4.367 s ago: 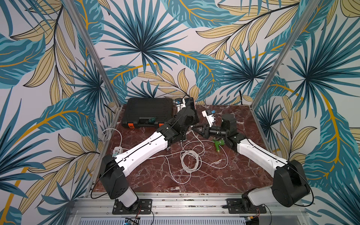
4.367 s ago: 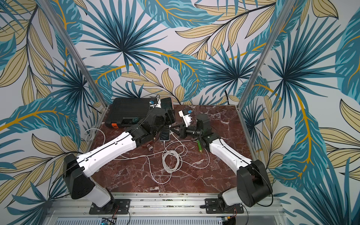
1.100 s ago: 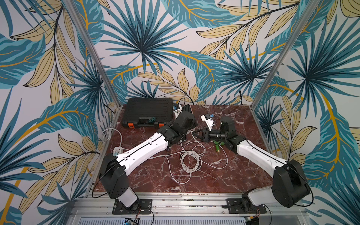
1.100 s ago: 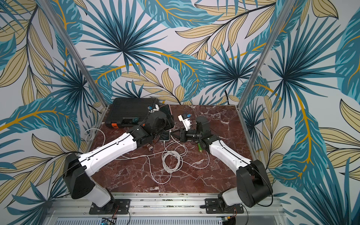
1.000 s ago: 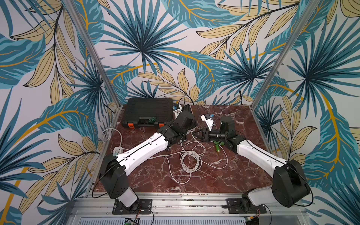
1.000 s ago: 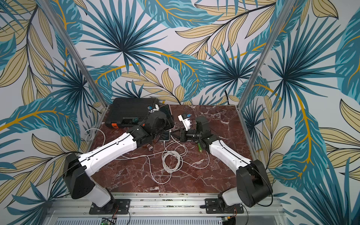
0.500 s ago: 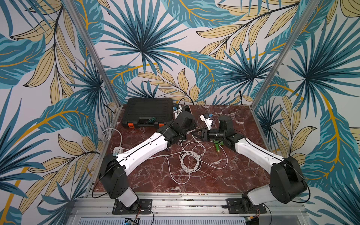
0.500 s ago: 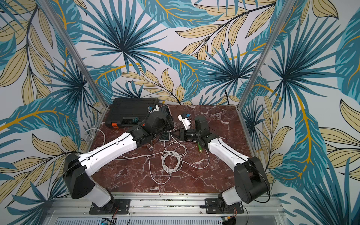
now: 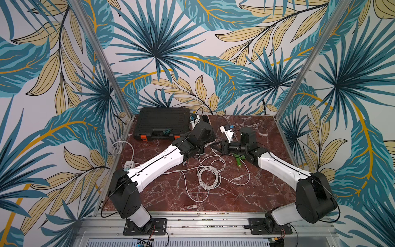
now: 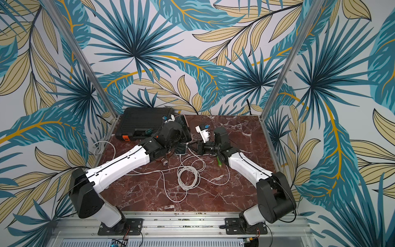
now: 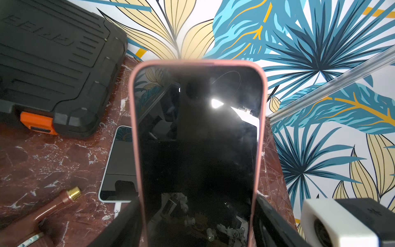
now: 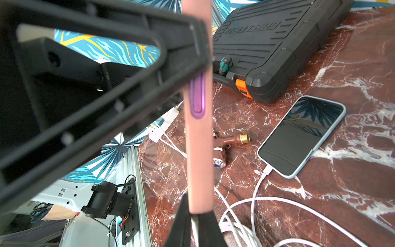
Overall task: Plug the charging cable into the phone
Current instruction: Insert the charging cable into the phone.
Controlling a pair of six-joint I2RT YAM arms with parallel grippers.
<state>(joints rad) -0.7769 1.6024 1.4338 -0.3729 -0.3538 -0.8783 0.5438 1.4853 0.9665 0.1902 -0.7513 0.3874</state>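
Near the black plastic tool case [image 11: 53, 53], the left end effector [image 11: 197, 198] grips the pink-cased dark phone [image 11: 196, 139], so the right end effector [image 12: 195, 222], pinching the thin white charging cable [image 12: 194, 235], should push straight and gently.

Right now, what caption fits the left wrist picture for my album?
Left fingers hold up a dark-screened pink phone; a second phone lies on the table near a black toolbox.

You've got the tool case [image 9: 162, 123] at the back left of the surface [image 9: 245, 192], the flat phone [image 10: 181, 149] lying just before its right end. The cable [image 9: 208, 177] coils mid-surface, in front of that and the raised phone [image 11: 196, 149].
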